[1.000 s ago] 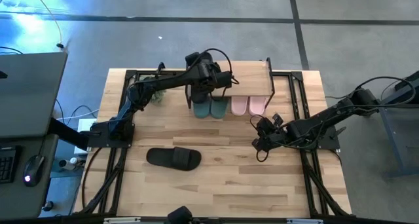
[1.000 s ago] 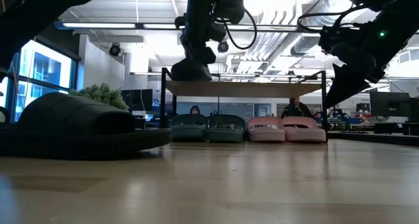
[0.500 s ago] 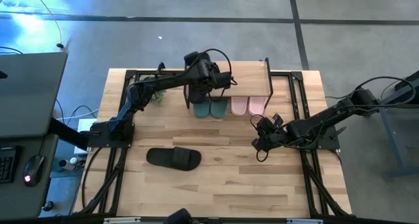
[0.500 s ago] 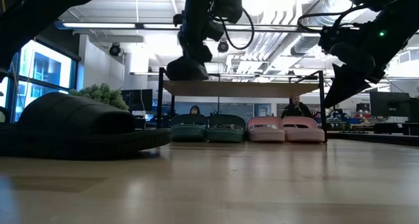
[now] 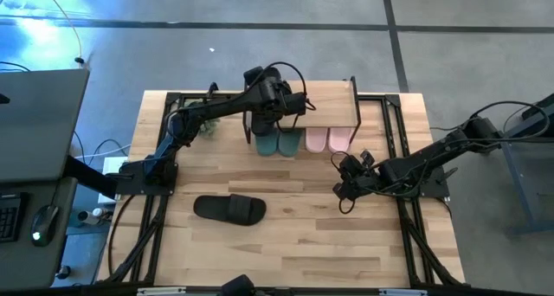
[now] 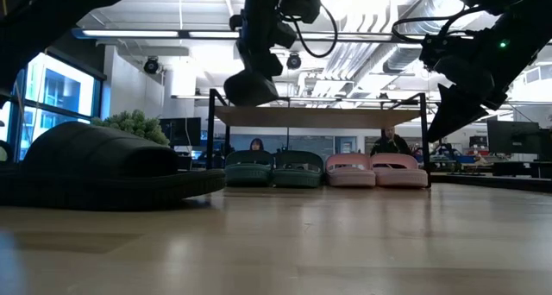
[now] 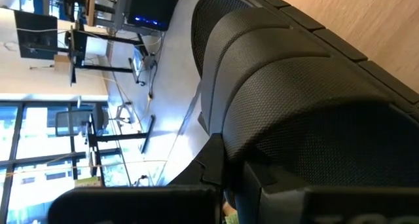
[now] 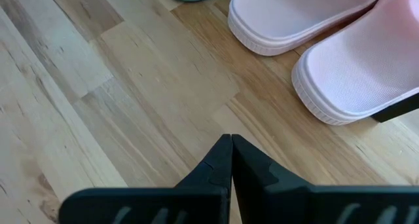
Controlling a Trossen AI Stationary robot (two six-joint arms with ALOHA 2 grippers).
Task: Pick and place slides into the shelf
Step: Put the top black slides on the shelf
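Black slide (image 6: pixel 250 86) held up by the shelf (image 5: pixel 333 101), top middle.
Left jaws grip it tight; lower it flat onto the plank. Right jaws (image 8: pixel 230 160) wait closed, empty, beside the pink slides (image 5: pixel 327 139).

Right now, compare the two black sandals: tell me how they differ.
One black sandal is gripped by the left gripper and hangs in the air by the shelf top; the other black sandal lies flat on the table, untouched. Both are the same dark, wide-strapped style.
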